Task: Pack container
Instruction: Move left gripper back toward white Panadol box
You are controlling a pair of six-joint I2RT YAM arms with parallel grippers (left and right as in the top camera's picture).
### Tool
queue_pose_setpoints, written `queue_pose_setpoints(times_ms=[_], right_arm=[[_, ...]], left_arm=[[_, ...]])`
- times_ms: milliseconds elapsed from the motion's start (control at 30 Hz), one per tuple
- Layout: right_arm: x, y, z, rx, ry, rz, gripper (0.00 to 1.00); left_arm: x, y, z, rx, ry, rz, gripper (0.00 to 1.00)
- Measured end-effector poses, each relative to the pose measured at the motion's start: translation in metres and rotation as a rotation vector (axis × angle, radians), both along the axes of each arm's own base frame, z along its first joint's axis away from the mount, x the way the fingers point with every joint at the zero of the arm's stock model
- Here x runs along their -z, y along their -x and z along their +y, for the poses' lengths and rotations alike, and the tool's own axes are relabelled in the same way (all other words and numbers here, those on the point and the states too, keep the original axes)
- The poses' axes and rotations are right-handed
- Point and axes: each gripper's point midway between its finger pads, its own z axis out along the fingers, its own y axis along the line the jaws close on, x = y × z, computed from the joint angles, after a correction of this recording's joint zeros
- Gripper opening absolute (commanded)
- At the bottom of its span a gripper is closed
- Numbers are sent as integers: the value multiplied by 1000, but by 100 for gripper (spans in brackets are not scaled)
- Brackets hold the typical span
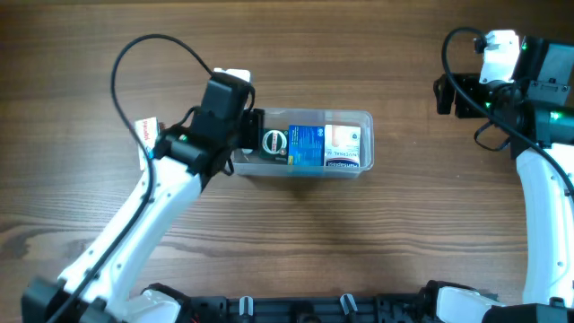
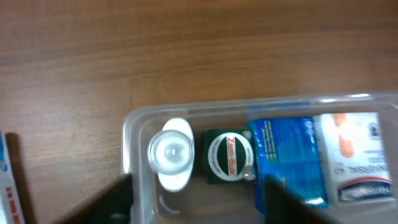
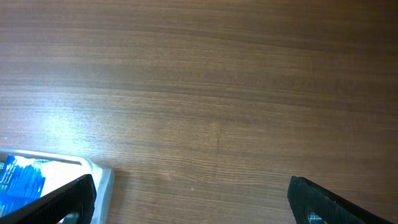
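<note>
The clear plastic container (image 1: 363,117) lies mid-table. It holds a white round-capped item (image 2: 170,152), a green Zam-Buk tin (image 1: 273,142) (image 2: 229,155), a blue box (image 1: 307,145) (image 2: 286,155) and a white and orange box (image 1: 343,144) (image 2: 351,155). My left gripper (image 1: 254,135) (image 2: 193,205) is open over the container's left end (image 2: 134,124). One finger is outside the left wall and the other is over the container. My right gripper (image 1: 446,94) (image 3: 193,199) is open and empty at the far right, away from the container, whose corner (image 3: 102,180) shows in the right wrist view.
A small white and red box (image 1: 146,132) (image 2: 7,186) lies on the wooden table left of the container, beside my left arm. Black cables loop over both arms. The table's front edge carries black fittings.
</note>
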Motion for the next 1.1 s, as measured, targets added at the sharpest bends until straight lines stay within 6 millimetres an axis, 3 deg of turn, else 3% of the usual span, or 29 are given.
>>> queue_pose_setpoints(times_ms=[100,133,200,233,267,300,333,367,500,567,767,900,933,967,1000,1033,1100], right_arm=[[0,0,0,0,0,0,100],[0,0,0,0,0,0,100],[0,0,0,0,0,0,100],[0,0,0,0,0,0,100],[0,0,0,0,0,0,100],[0,0,0,0,0,0,100],[0,0,0,0,0,0,100],[0,0,0,0,0,0,100],[0,0,0,0,0,0,100],[0,0,0,0,0,0,100],[0,0,0,0,0,0,100],[0,0,0,0,0,0,100],[0,0,0,0,0,0,100],[0,0,0,0,0,-1,100],[0,0,0,0,0,0,100],[0,0,0,0,0,0,100],[0,0,0,0,0,0,100]], left_arm=[[-21,9,10,-17,18,-33,27],[-22,14,20,-43,16,-19,34],[-21,20,53,-140,6,22,55],[-18,22,68,-183,-1,45,73],[-12,27,86,-245,-5,87,83],[-7,31,107,-309,-12,121,77],[-4,34,134,-401,-7,144,61],[-4,33,135,-403,14,148,7],[5,23,129,-394,90,174,4],[25,19,124,-385,103,238,10],[97,6,98,-333,190,446,6],[95,-14,90,-307,240,384,4],[96,-13,94,-320,225,386,12],[99,-10,105,-351,192,393,37],[100,-7,117,-390,173,402,78],[102,-5,129,-422,157,408,100],[103,-2,157,-500,141,408,100]])
